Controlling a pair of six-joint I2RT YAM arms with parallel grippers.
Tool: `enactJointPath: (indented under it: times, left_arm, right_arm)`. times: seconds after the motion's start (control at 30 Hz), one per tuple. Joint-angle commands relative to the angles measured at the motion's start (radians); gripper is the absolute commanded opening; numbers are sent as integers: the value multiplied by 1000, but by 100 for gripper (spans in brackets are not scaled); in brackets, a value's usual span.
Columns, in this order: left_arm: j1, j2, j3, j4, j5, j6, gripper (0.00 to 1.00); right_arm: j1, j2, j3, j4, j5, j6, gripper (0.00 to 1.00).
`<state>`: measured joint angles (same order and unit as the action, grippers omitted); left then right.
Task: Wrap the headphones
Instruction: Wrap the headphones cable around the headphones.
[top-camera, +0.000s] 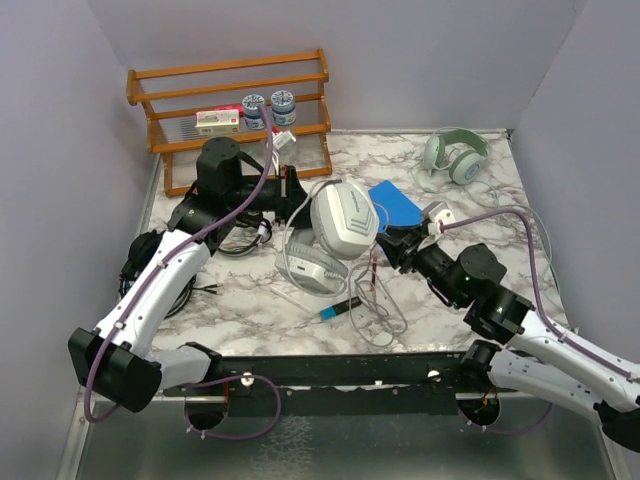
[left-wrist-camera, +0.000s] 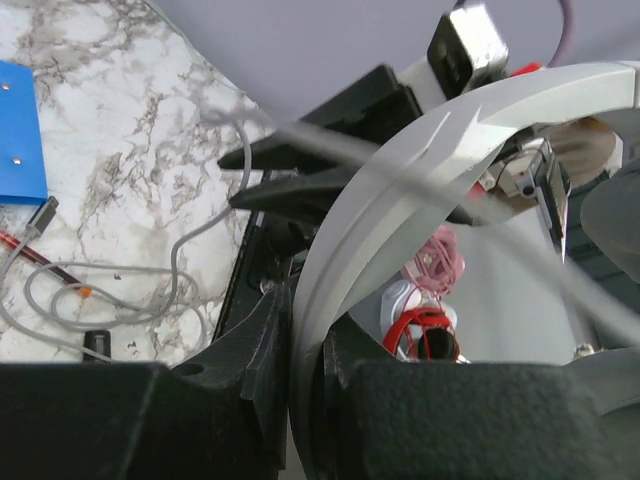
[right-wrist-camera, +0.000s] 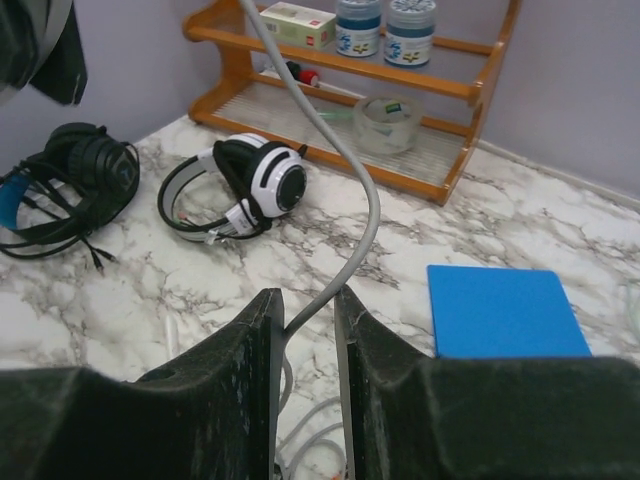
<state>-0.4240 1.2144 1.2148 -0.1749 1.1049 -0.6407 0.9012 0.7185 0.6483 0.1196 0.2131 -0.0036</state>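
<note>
Had left gripper (left-wrist-camera: 305, 400) clamped on the headband (left-wrist-camera: 400, 200) of the pale grey-white headphones (top-camera: 343, 222), mid table (top-camera: 250, 300); right gripper (right-wrist-camera: 305, 330) narrowly apart astride the grey cable (right-wrist-camera: 365, 200). Seemed mid-gathering; next called for pinching, then winding it round.

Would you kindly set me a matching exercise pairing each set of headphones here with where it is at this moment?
Things:
1. black headphones
2. white-and-black headphones
3. grey-white headphones
4. green headphones

Places:
A. headband between the fingers of the left claw
B. far right corner of the table
C. left edge of the table
D. lying on the table just in front of the wooden rack

Pairs: 1-C, 2-D, 3-A, 4-B
</note>
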Motion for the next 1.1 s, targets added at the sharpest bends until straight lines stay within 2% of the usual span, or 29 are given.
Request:
enactJointPath:
  times: [0.0, 0.2, 0.3, 0.33, 0.4, 0.43, 0.73, 0.8, 0.9, 1.07]
  left_arm:
    - [16, -1, 81, -8, -65, -142, 0]
    - [24, -17, 109, -74, -181, -140, 0]
    - [29, -3, 149, -141, -213, -117, 0]
    - [29, 1, 162, -161, -219, -109, 0]
    - [30, 5, 180, -181, -221, -102, 0]
    - [30, 3, 184, -183, -217, -100, 0]
    - [30, -11, 201, -269, -151, -67, 0]
    - [30, -22, 201, -289, -144, -59, 0]
    - [28, -42, 194, -294, -139, -62, 0]
    - [27, -58, 173, -294, -142, -69, 0]
  right_arm:
    - [-4, 41, -12, 31, -103, 50, 31]
    - [-4, 99, -7, 12, -140, 89, 31]
    - [-5, 114, -21, 0, -31, 133, 26]
    - [-4, 118, -28, -1, -4, 137, 28]
    - [-4, 124, -36, 1, 13, 142, 50]
    - [-4, 128, -38, 6, 10, 138, 57]
    - [-5, 178, -37, 200, -82, 15, 91]
    - [-6, 216, -18, 244, -90, -2, 95]
    - [-12, 285, 25, 293, -138, -47, 95]
    - [-23, 377, 70, 400, -310, -87, 94]
